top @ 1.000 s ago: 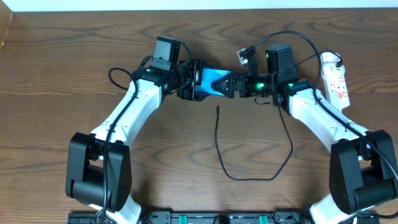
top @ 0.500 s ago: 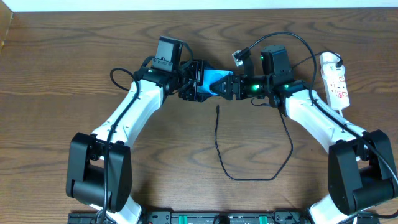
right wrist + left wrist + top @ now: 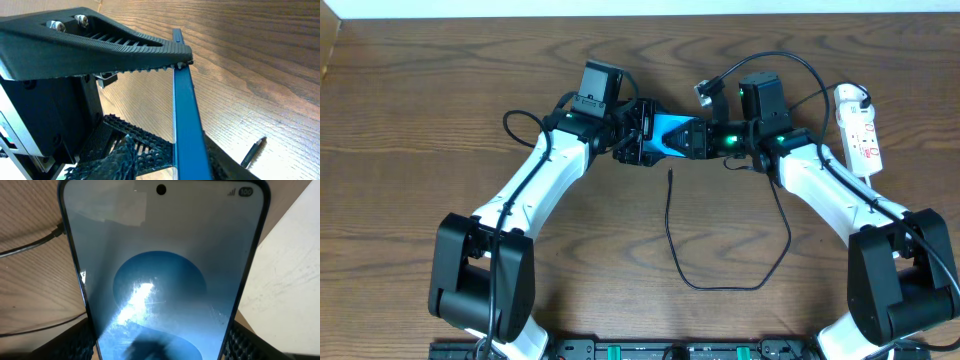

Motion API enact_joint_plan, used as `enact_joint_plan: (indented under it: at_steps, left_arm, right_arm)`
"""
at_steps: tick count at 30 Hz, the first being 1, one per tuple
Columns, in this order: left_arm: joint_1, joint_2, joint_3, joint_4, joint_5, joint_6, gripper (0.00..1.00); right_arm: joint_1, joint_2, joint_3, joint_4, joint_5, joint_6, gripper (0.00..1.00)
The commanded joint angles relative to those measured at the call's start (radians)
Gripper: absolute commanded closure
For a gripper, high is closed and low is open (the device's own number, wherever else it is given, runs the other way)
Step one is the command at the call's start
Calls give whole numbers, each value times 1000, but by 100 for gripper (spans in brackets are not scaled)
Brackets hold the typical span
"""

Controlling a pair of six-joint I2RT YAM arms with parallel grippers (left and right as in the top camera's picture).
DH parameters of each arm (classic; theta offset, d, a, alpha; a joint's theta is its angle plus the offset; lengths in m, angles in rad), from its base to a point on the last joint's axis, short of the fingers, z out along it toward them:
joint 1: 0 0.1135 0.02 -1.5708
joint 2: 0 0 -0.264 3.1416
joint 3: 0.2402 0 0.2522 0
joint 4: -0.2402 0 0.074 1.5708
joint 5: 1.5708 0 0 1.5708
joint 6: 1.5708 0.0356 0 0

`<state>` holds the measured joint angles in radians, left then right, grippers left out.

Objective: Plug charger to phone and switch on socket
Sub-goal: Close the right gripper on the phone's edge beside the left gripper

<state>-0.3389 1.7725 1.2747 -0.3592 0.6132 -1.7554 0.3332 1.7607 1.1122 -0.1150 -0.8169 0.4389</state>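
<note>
The wooden table point(image 3: 420, 150) is being used for the job, with the white socket point(image 3: 860, 130) lying at its right side, well apart from the work. The phone point(image 3: 667, 133) is being held by the left arm. It is being clamped across its width by the left gripper point(image 3: 645, 135), and the right gripper point(image 3: 688, 138) is closing on it. The charger point(image 3: 668, 240) is lying loose, with its plug tip point(image 3: 670, 174) just beside the phone. In judgement, one grip should be held square while the other is being freed for the tip.

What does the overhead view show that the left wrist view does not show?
Only overhead: the socket, the charger with its tip lying free, the left arm and the right arm. Only left wrist: the camera hole and status icons at the screen's top. Both: the phone with its blue screen, and the wooden table.
</note>
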Motion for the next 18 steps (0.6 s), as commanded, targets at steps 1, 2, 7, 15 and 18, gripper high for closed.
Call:
enact_joint_plan:
  at_steps: [1,2,7,15,18]
  left_arm:
    - [-10,-29,1,5,-24,-12,93]
    - [-12,-29,1,5,-31,-12,93]
    - [-16,-29,1,6,-32,-13,92]
    - [-18,-29,1,6,-31,-13,92]
    - [-19,-29,1,6,-31,-12,93]
  right_arm:
    - [3,5,17,0,-4,-5,66]
    - [3,5,17,0,-4,-6,66]
    - [3,5,17,1,-4,-6,71]
    - [4,5,17,2,-4,-6,75]
    - [6,5,17,3,-4,-6,78]
